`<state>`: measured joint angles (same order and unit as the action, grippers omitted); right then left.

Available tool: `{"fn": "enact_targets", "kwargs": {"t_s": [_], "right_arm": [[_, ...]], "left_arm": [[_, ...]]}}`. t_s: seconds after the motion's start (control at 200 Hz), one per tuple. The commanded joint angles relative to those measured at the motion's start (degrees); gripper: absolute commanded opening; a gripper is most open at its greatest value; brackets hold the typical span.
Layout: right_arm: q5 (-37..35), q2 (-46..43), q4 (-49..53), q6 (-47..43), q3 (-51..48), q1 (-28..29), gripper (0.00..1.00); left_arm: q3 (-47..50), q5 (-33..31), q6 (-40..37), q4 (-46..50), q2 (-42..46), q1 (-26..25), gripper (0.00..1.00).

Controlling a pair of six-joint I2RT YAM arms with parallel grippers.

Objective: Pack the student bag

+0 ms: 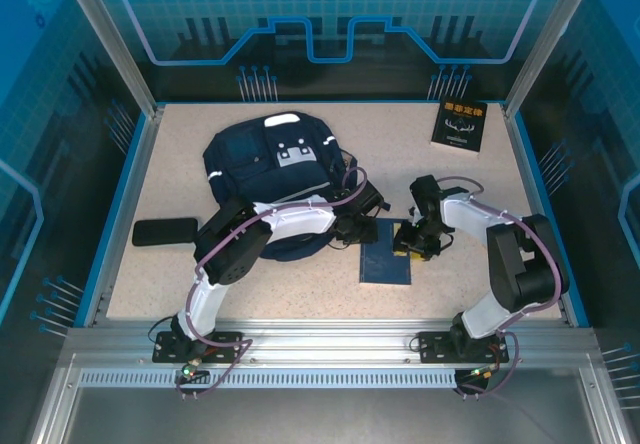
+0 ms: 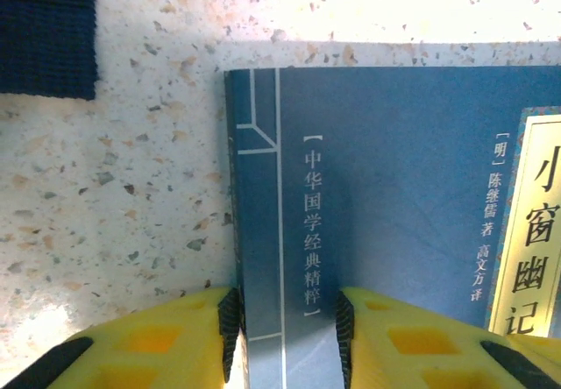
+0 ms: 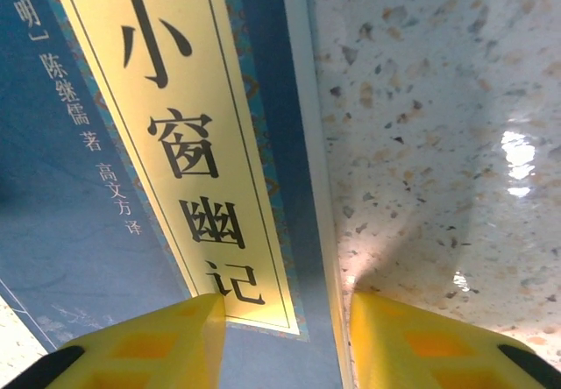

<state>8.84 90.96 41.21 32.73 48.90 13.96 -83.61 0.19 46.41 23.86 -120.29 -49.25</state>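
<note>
Evidently the step in hand is picking up the flat blue paperback book with a yellow title label (image 1: 385, 263). It lies face-up on the speckled beige worktop (image 1: 470, 194), just right of the student bag (image 1: 265, 164), a large soft navy-blue fabric backpack with white reflective stripes. The left gripper (image 2: 287, 312) sits astride the book's spine edge, one yellow finger over the worktop and the other over the cover. The right gripper (image 3: 285, 319) sits astride the opposite long edge in the same way. Both pairs of jaws stand partly apart, and I cannot tell whether either has a real hold on the book.

As I judge it, the next move calls for working a finger under a thin edge. The book must then be raised level between both arms and carried left to the bag's mouth.

The student bag lies at the middle-left of the worktop, its near end hidden behind the left arm. Whether it is unzipped, and what it holds, cannot be made out. A black book with pale lettering (image 1: 458, 122) at the far right corner and a flat black oblong case (image 1: 165, 231) at the left both lie outside it.
</note>
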Motion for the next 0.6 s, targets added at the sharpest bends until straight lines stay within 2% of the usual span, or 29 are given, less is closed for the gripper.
{"fn": "enact_targets", "kwargs": {"t_s": [0.0,0.09,0.25,0.405,0.595], "right_arm": [[-1.0,1.1,1.9,-1.3,1.1,0.5,0.44],[1.6,1.8,1.2,-3.8,1.2,0.6,0.45],[-3.3,3.5,3.1,-7.4,5.4,0.5,0.47],[1.0,5.5,2.1,-8.4,6.3,0.3,0.47],[5.3,4.4,2.6,-9.1,7.6,0.3,0.42]], "left_arm": [[-0.6,0.0,-0.8,2.6,-3.0,-0.4,0.38],[-0.7,0.5,-1.1,2.6,-3.3,-0.4,0.37],[-0.3,-1.5,-2.6,4.4,-3.5,-0.2,0.35],[0.0,-1.2,-2.2,4.2,-4.0,-0.1,0.33],[0.0,-0.8,-1.9,4.1,-4.3,-0.2,0.32]]}}
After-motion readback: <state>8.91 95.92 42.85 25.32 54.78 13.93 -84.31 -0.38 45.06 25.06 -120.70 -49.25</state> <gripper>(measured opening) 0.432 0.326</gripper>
